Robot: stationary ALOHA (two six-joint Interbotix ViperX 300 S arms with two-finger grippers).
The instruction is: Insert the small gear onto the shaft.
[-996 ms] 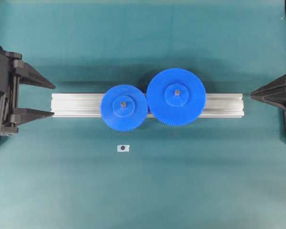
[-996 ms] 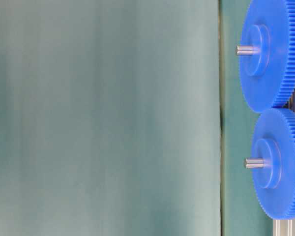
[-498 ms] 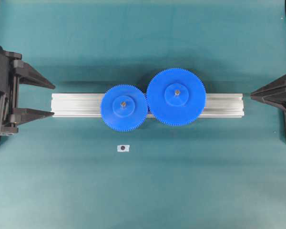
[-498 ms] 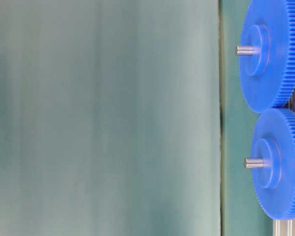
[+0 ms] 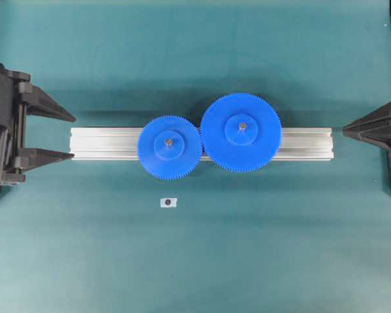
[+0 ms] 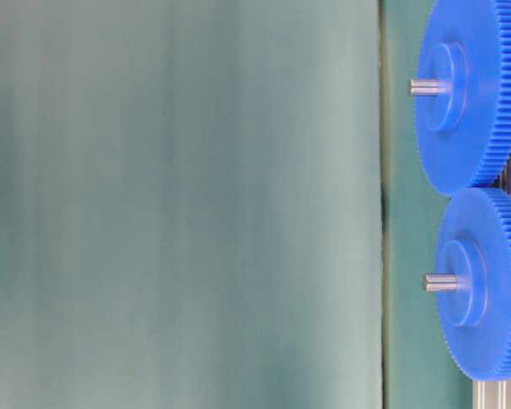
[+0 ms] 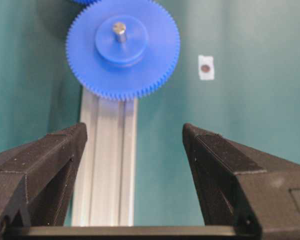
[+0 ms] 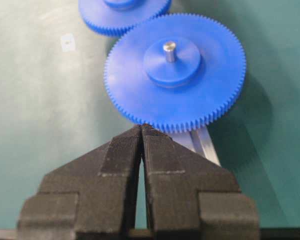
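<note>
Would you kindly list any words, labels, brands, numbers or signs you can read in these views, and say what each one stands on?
No readable text in any view.
The small white tag on the mat bears only a dark dot, no lettering.
The small gear, the wider gear and the aluminium rail carry no markings.

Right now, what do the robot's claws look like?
Both are black plastic. The left gripper has two chunky wedge fingers with a rough, grainy surface. The right gripper has the same ridged fingers, tapering to a point like a beak. No cables or markings show.
</note>
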